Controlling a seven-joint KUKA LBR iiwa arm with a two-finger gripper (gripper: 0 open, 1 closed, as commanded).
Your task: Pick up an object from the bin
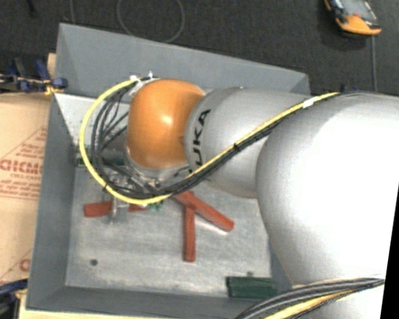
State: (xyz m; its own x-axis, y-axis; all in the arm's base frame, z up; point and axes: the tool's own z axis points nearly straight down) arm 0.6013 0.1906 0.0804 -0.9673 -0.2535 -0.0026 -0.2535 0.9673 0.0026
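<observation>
Red strip point(94, 211), flat, left in bin point(132, 260)

**Setting:** robotics laboratory, test cell.

**Landmark:** grey metal bin point(176, 66), open-topped, with sloping walls.

**Evidence:**
1. Industrial robot arm point(330, 182) in silver casing, with the letters "UKA" readable, reaching over the bin from its right.
2. Orange cover point(155, 130) at the arm's wrist, above the bin's left half.
3. Yellow cable point(263, 131) and a bundle of dark cables run along the arm.
4. Dark floor point(229, 11) beyond the bin's far wall, with thin wire looped loosely on it.
5. Two orange-and-black devices point(351, 12) on that floor, well past the far wall.
</observation>
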